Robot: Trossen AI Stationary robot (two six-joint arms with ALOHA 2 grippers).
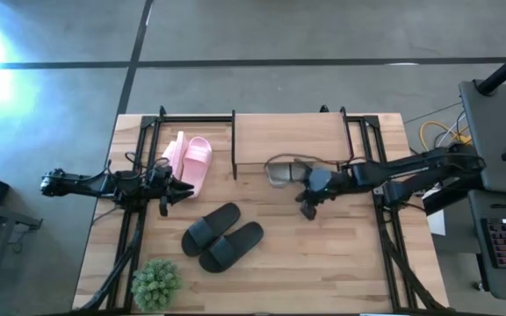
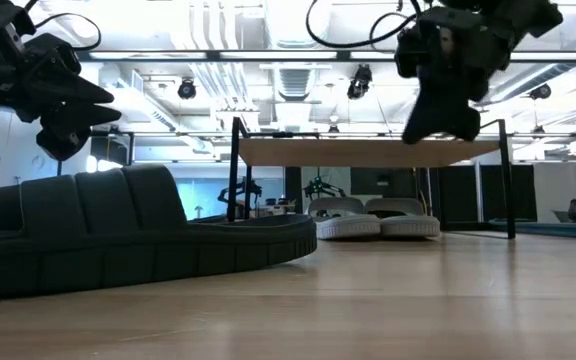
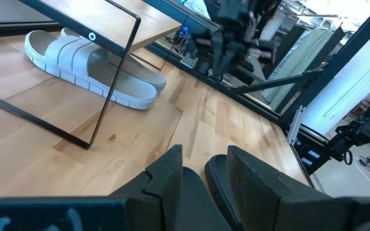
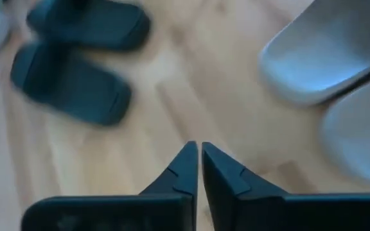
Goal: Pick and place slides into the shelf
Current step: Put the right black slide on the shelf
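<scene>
grey concrete floor [image 1: 323,31] — dark seam lines; ceiling lights [image 2: 186,88] — open office behind.

Grey slides [image 1: 281,171] half under shelf [image 1: 290,138] — black slides [image 4: 76,58] blurred.

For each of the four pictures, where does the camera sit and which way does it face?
High view: above, facing straight down on the table; both arms show.
Low view: at tabletop height, facing level across to the shelf and the grey slides; both arms hang from above.
Left wrist view: on the left arm, facing the grey slides; left end effector shows.
Right wrist view: on the right arm, facing down; shut right end effector shows.
Shared: the black slides appear in the high and right wrist views.
</scene>
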